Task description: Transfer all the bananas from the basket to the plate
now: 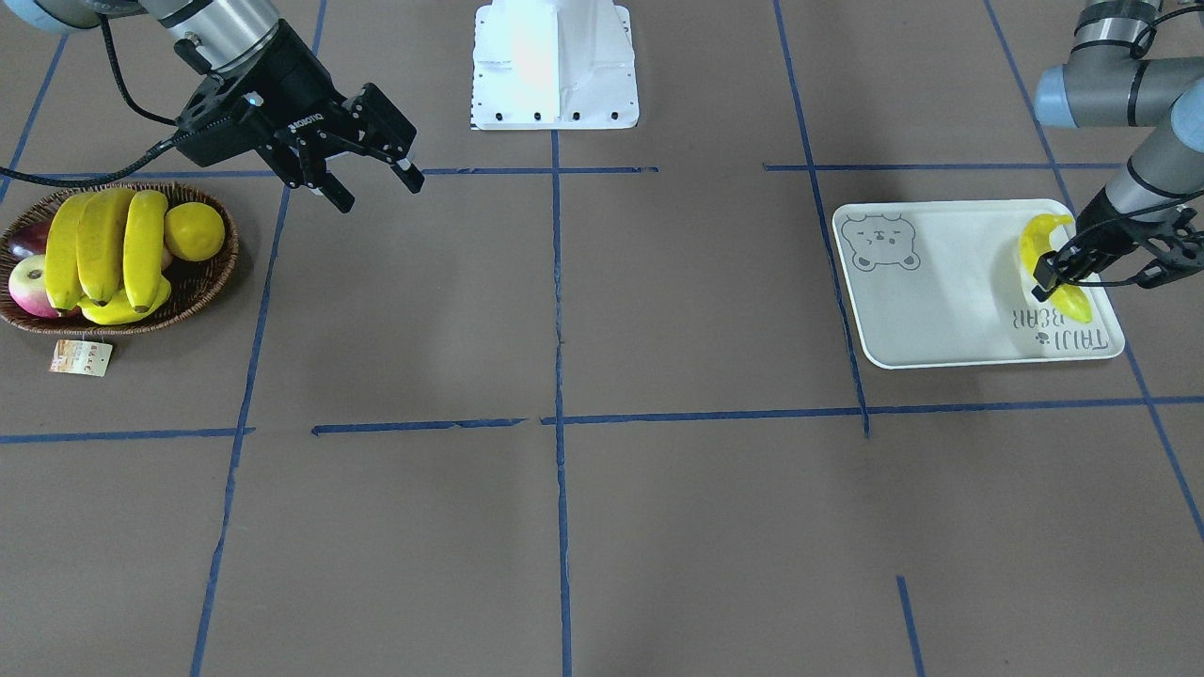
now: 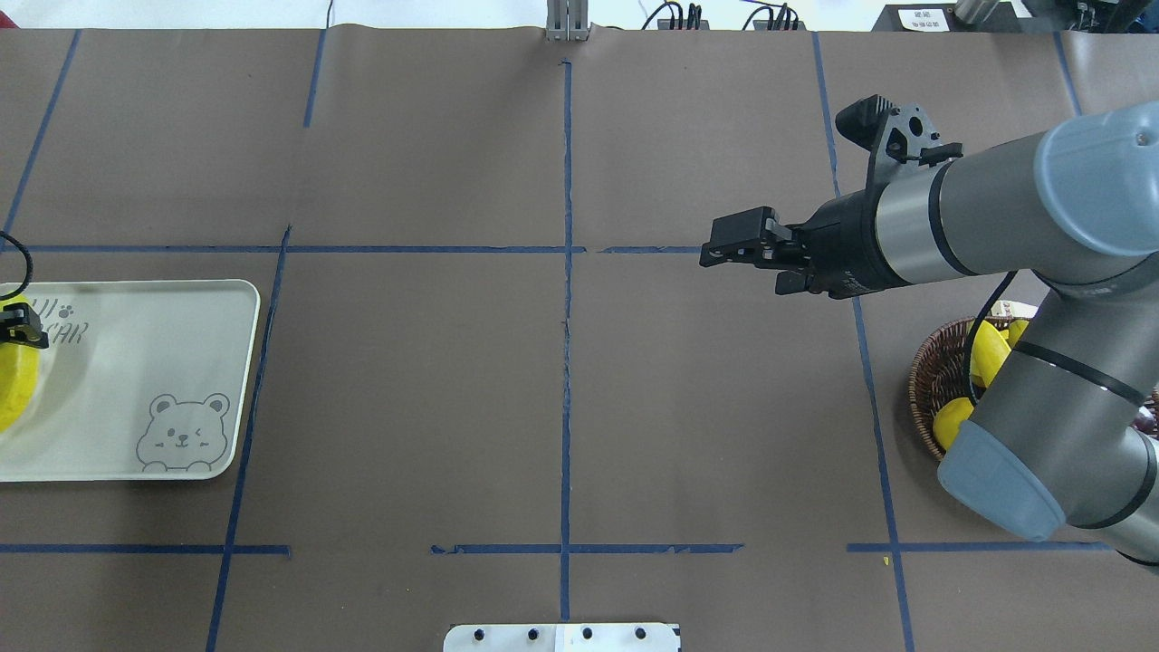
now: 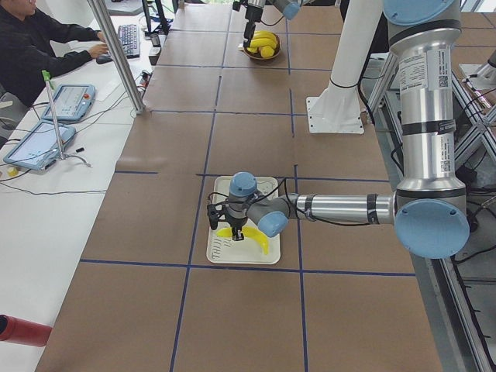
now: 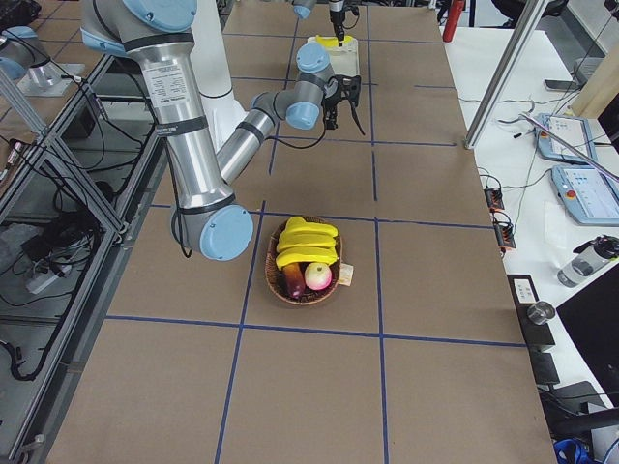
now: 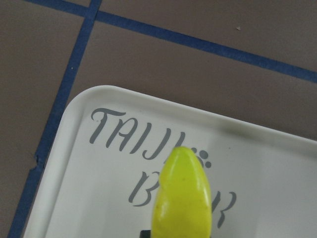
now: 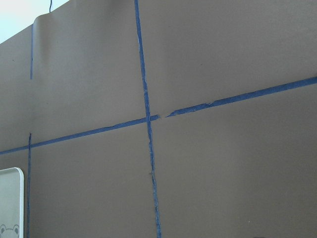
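Observation:
The brown wicker basket (image 1: 202,282) sits at the table's end on my right side. Three bananas (image 1: 99,244) lie side by side in it, and another shows beneath them; they also show in the exterior right view (image 4: 308,244). My right gripper (image 1: 374,188) hangs open and empty above the table, just beside the basket. The off-white bear plate (image 1: 941,282) lies at the other end. My left gripper (image 1: 1052,271) is shut on one banana (image 1: 1042,235), low over the plate's lettered end. The left wrist view shows that banana's tip (image 5: 182,193) over the lettering.
A round yellow fruit (image 1: 195,230), a red-green apple (image 1: 33,285) and a dark purple fruit (image 1: 26,242) share the basket. A paper tag (image 1: 81,357) lies by it. The white robot base (image 1: 553,66) stands at the table's middle edge. Blue tape lines cross the brown table.

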Motion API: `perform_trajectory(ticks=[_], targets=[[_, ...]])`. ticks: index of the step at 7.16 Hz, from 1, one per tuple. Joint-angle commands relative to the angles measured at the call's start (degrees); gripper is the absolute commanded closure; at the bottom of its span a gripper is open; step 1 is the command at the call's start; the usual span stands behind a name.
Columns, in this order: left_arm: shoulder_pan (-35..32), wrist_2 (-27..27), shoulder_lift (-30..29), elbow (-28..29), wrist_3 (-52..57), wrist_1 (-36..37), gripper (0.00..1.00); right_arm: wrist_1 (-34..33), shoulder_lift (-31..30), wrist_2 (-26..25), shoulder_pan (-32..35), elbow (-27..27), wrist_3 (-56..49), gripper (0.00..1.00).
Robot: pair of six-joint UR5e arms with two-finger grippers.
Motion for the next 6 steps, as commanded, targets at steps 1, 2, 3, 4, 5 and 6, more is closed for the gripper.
perform_trajectory(ticks=[1,2,3,4,5,6], targets=[[-0.3,-1.1,0.4,-0.7,3.5,-0.6,0.01,0.0,-0.1,0.0,0.2,0.1,-0.1,0.0],[-0.6,-4.1,0.1,-1.2,3.5,-0.6,0.01,0.0,-1.1,0.1,0.2,0.1,-0.4,0.0],[-1.3,-4.9,0.0,-1.9,3.6,-0.5,0.01,0.0,-2.9,0.5,0.6,0.3,-1.1,0.0],[-2.7,-7.1,0.0,-4.5,3.5,0.2,0.01,0.1,-5.7,0.6,1.5,0.8,-1.9,0.0],[-5.8,-11.9,-0.5,-6.0,2.9,0.2,0.01,0.1,-9.4,0.6,2.1,1.4,-5.6,0.0],[-6.4,-12.4,-1.0,-8.4,2.7,0.5,0.01,0.2,-14.5,0.4,2.9,3.0,-9.6,0.0]])
